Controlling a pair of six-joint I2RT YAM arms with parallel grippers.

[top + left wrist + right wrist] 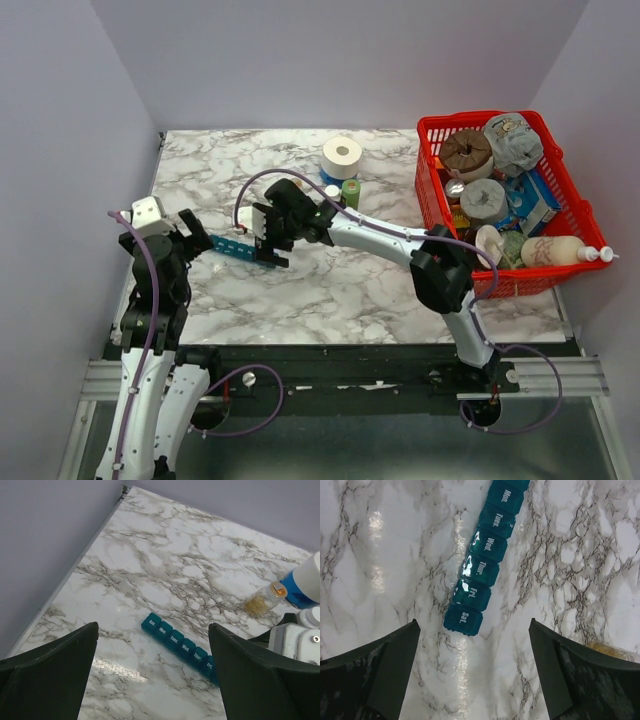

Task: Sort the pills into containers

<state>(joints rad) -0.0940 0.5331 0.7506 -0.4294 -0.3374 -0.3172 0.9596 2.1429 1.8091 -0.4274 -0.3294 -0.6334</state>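
Observation:
The containers are a teal strip of day-labelled compartments lying flat on the marble table, lids shut. In the left wrist view the strip runs diagonally just beyond my open left gripper. In the right wrist view its "Sat." end lies between the fingers of my open right gripper, which hovers above it with nothing held. From above, the left gripper is at the strip's left end and the right gripper at its right end. Yellowish pills show inside a small amber bottle.
A white roll on a blue one stands by the amber bottle. The white roll, a green bottle and a small white bottle stand behind the right arm. A red mesh basket full of items fills the right side.

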